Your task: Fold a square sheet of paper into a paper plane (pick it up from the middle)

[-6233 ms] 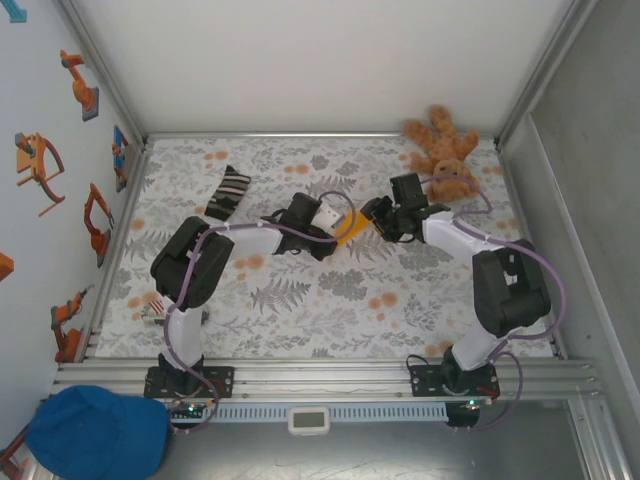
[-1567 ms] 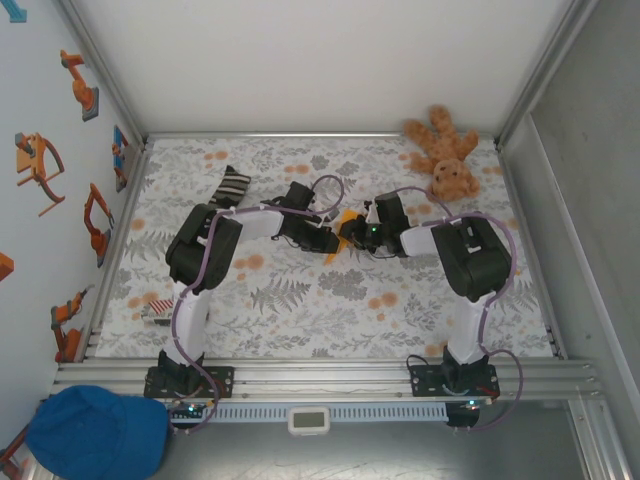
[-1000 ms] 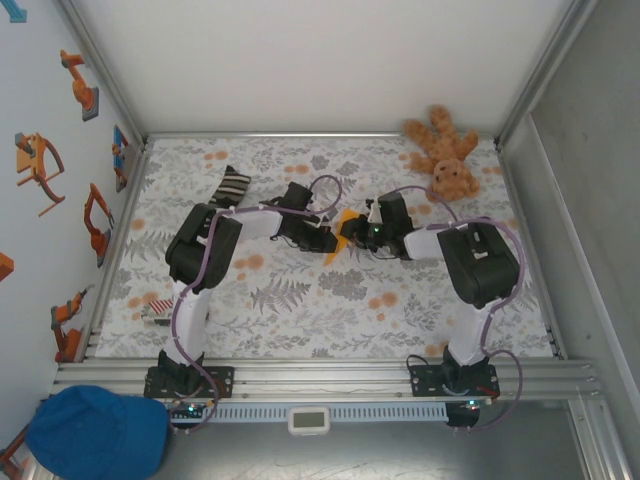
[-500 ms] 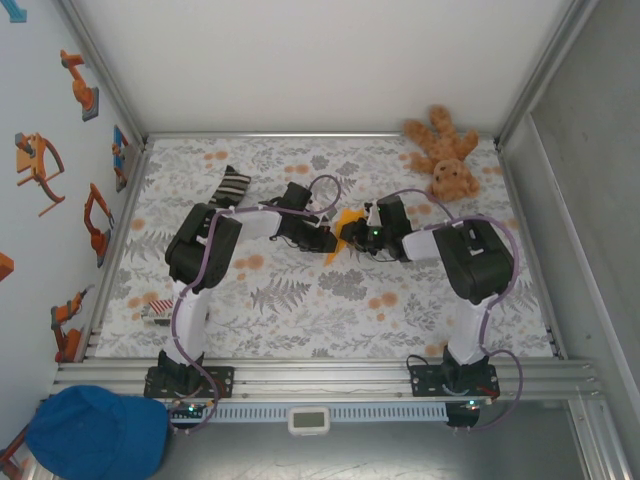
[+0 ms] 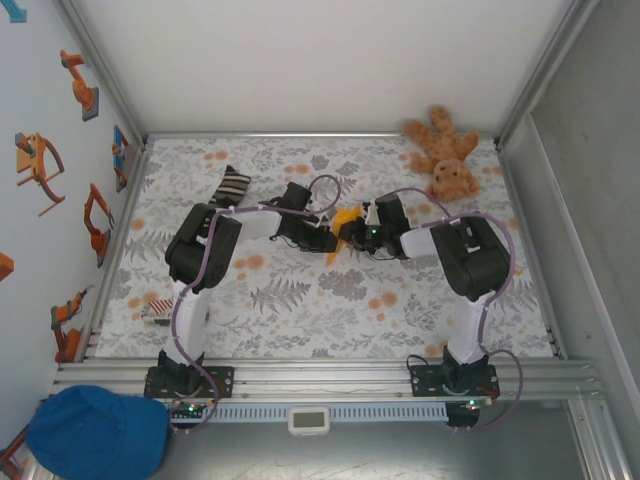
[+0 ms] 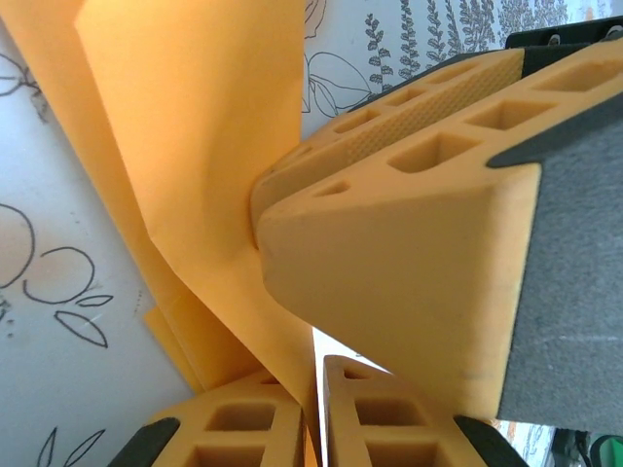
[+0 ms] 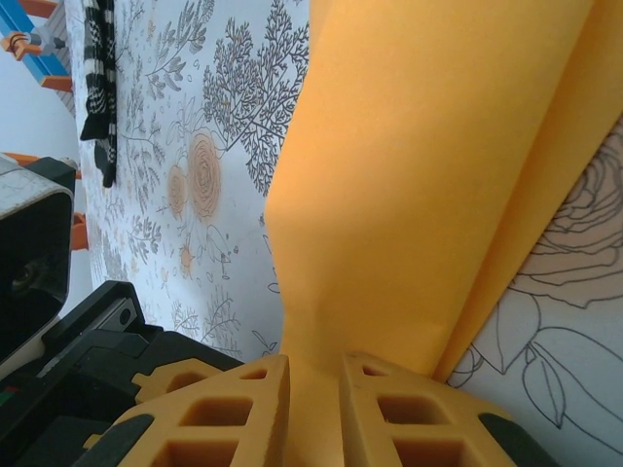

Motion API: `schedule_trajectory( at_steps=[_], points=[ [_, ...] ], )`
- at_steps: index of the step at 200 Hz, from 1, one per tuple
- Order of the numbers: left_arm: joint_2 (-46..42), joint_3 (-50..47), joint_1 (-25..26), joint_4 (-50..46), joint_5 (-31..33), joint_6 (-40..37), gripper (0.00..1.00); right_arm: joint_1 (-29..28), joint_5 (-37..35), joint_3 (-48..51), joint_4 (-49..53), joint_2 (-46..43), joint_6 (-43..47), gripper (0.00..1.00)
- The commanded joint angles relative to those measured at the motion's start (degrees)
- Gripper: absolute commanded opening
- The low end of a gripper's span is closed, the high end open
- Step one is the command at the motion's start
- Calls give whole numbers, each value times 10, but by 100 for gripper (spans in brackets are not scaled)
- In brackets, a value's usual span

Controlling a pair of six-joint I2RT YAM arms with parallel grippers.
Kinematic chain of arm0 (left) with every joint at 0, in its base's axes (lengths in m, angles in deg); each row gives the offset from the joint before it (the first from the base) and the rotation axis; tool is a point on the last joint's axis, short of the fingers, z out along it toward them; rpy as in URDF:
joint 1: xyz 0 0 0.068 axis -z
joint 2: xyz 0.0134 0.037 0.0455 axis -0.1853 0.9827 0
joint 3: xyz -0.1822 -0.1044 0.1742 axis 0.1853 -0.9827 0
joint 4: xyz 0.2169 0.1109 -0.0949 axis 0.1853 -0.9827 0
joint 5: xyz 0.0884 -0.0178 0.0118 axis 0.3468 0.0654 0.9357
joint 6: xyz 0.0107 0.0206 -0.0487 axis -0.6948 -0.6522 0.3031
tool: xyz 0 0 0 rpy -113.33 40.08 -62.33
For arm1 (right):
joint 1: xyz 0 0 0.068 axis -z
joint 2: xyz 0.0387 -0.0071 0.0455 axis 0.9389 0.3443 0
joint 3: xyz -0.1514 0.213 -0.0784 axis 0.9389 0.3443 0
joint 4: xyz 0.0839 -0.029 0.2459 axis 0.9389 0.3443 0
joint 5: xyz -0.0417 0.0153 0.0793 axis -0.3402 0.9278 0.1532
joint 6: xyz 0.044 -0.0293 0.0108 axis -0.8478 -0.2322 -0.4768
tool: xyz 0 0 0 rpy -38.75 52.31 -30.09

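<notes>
Hardly shifted, both jaws sit slightly open at the creased orange sheet, well inside the edges of the table.

Paper between sock and teddy bear

Left arm and right arm reach inward, jaws slightly open, nearly meeting.

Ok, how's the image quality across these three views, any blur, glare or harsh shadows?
Top view: evenly lit, sharp, soft shadows under the arms. Left wrist view: the big finger looks a bit soft, with a blown-out white sliver below it. Right wrist view: the paper is slightly soft, the tablecloth print crisp.
</notes>
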Motion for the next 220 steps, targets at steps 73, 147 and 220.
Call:
schedule_trajectory(
  at_steps=[73, 147, 220],
  points=[
    [1, -38, -5, -49, 34, 17, 19, 1, -36, -44, 100, 20, 34, 20],
    [-37, -61, -5, -32, 19, 48, 22, 0, -27, -55, 106, 21, 41, 20],
    [-85, -91, 3, 15, 15, 141, 18, -3, -25, -59, 108, 21, 43, 20]
  ],
)
